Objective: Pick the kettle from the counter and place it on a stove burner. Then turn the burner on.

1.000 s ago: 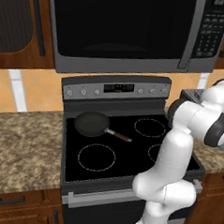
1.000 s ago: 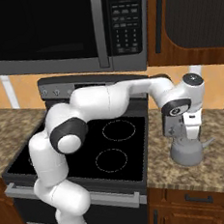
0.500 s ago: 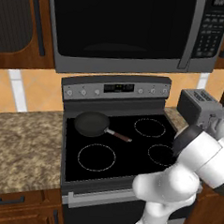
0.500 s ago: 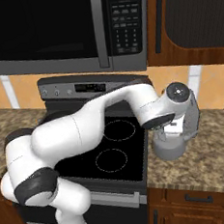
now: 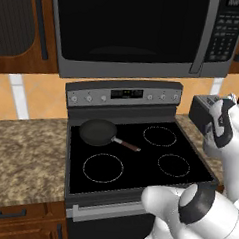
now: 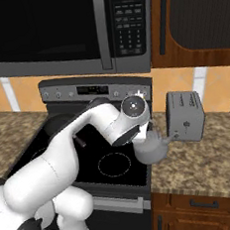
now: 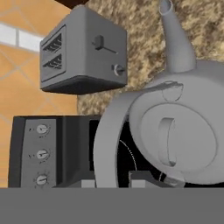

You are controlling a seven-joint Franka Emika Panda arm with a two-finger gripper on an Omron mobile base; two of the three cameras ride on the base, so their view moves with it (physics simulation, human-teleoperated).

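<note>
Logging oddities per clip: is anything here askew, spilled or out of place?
Nothing spilled or damaged. The kettle is off the counter, carried at the stove's right edge with its spout toward the toaster. A frying pan sits on the rear left burner.

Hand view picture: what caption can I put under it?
Kettle seen close from above, its arched handle near the end effector, toaster behind.

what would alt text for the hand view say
A pale grey kettle seen close from above, its arched handle at the claw. Behind it a boxy grey toaster sits on the granite counter, with stove knobs at left.
</note>
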